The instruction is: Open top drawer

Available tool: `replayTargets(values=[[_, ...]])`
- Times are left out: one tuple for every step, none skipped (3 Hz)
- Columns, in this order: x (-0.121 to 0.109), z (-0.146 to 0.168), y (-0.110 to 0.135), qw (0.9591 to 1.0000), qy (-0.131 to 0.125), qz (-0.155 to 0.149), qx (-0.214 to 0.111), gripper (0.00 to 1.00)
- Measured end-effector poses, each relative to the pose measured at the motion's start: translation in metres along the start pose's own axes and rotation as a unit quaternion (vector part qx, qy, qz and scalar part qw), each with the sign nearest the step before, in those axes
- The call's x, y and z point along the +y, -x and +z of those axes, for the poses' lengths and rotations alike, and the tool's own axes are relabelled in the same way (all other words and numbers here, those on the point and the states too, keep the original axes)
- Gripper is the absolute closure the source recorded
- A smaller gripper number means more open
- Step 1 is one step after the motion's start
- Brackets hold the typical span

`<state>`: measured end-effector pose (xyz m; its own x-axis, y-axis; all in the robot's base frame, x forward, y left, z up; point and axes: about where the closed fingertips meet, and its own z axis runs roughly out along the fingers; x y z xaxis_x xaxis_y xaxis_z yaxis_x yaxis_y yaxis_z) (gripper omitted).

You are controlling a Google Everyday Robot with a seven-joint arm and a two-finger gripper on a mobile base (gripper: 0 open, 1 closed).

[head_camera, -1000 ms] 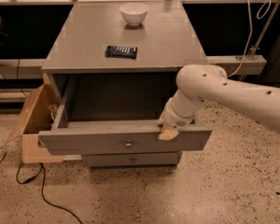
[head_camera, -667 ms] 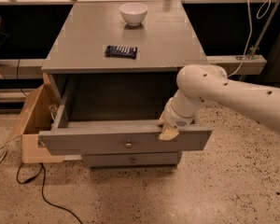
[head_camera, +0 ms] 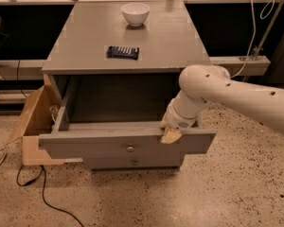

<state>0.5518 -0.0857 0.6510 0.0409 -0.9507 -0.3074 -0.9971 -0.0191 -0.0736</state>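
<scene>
- The top drawer stands pulled well out of the cabinet. Its front is nearest you, with the knob at centre, and the task looks about done.
- The gripper sits on the front's top edge, right of the knob. The claw is apart.
- If you pull further, the drawer could leave its runners and drop. A careless lift could snag the edge.
- The arm reaches in from the right of the view, wrist bent down over the drawer.
- Farther back, a bowl rests on the cabinet.

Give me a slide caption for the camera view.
Robot hand at the front edge of the pulled-out top drawer; white bowl and dark packet sit on the grey cabinet.
</scene>
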Motion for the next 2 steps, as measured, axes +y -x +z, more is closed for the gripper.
replayTargets(values=[[0.002, -0.003, -0.001, 0.9999, 0.007, 0.008, -0.011, 0.04], [0.013, -0.012, -0.004, 0.9995, 0.004, 0.026, -0.016, 0.0]])
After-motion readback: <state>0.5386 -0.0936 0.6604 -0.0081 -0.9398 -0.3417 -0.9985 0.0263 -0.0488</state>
